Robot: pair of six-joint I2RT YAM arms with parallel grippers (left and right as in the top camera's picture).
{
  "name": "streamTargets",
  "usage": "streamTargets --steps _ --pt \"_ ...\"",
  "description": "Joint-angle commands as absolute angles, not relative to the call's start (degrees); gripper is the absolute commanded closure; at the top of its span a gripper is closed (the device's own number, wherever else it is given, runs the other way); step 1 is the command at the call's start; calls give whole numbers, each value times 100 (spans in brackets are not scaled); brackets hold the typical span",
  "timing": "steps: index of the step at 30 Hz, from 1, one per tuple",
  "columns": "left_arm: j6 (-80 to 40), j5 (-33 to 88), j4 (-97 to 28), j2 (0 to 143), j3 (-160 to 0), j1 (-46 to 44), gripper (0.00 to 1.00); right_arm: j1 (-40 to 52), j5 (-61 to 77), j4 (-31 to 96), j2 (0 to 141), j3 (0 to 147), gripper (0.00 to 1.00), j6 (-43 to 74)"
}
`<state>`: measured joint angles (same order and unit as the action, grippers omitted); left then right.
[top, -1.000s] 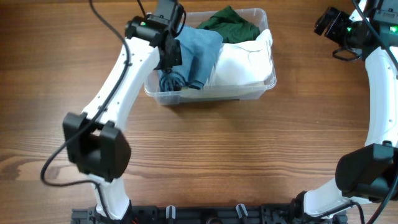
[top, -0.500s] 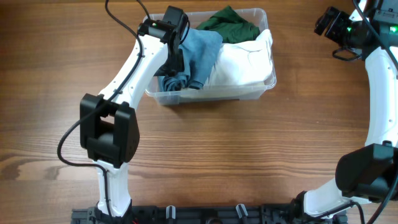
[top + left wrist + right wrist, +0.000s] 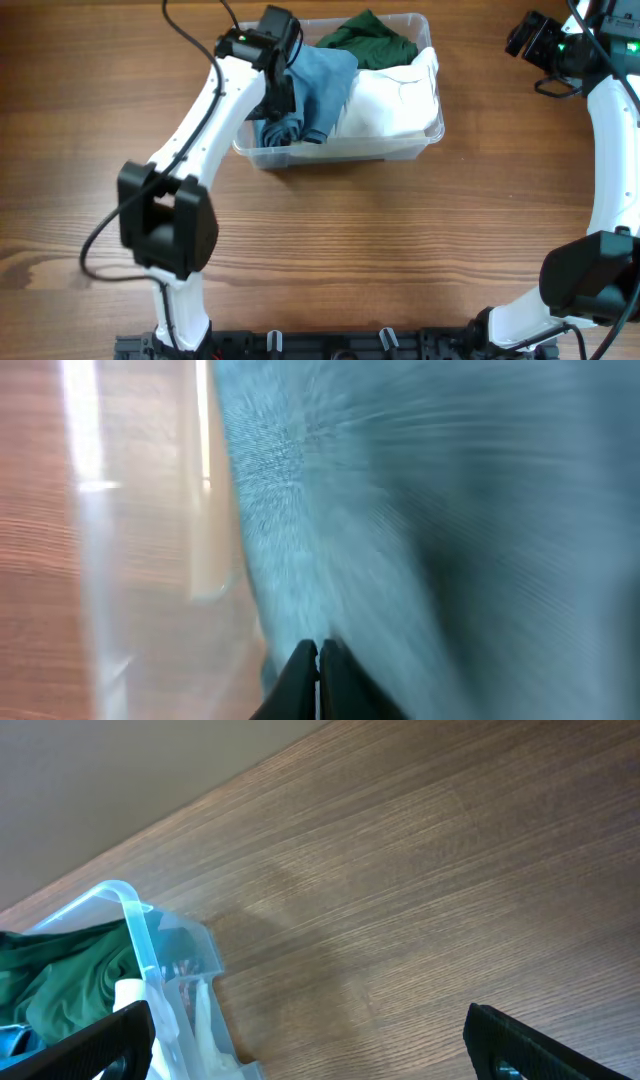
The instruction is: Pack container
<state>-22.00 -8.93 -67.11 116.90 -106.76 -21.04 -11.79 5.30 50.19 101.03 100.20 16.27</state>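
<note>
The left end effector (image 3: pixel 318 657) has its two fingers pressed tip to tip. Its wrist view shows them against the weave of a blue cloth (image 3: pixel 420 530), which fills most of that view, with the clear wall of the container (image 3: pixel 150 560) to the left and wood grain showing through it. That view is blurred, so I cannot tell whether any fabric is pinched between the tips. From overhead, the left end effector (image 3: pixel 279 98) reaches down into the left end of the container (image 3: pixel 340 152), over the blue cloth (image 3: pixel 322 78).

The right end effector (image 3: pixel 308 1020) stands wide, with bare tabletop (image 3: pixel 420 870) between its fingers. In its wrist view a rounded corner of the container (image 3: pixel 130 905) sits at the left. Overhead, the right end effector (image 3: pixel 530 40) is at the far right, well apart from the container.

Only the overhead view shows the whole load. A white cloth (image 3: pixel 395 95) fills the right half and a green cloth (image 3: pixel 370 38) lies along the far side. The container rests on the tabletop (image 3: pixel 400 250), far from the arm bases and near the middle.
</note>
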Motion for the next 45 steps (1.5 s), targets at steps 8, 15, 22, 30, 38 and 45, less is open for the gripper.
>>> streamTargets --steps 8,15,22,30,38,45 --pt "-2274 -799 -6674 10447 -10685 -2534 96 -1164 489 5015 10180 9994 0 1669" --pt "-2121 -840 -6670 10702 -10683 -2556 96 -1164 489 5017 10180 9994 0 1669" --pt "-1905 -906 -6425 11133 -10683 -2539 96 -1164 489 5015 10180 9994 0 1669" --pt "-1826 -906 -6501 11804 -10683 -2497 96 -1164 489 5015 10180 9994 0 1669" --pt "-1846 -904 -6608 12385 -10683 -2381 96 -1164 489 5015 10180 9994 0 1669" --pt "-1846 -904 -6512 12746 -10683 -2373 96 -1164 489 5015 10180 9994 0 1671"
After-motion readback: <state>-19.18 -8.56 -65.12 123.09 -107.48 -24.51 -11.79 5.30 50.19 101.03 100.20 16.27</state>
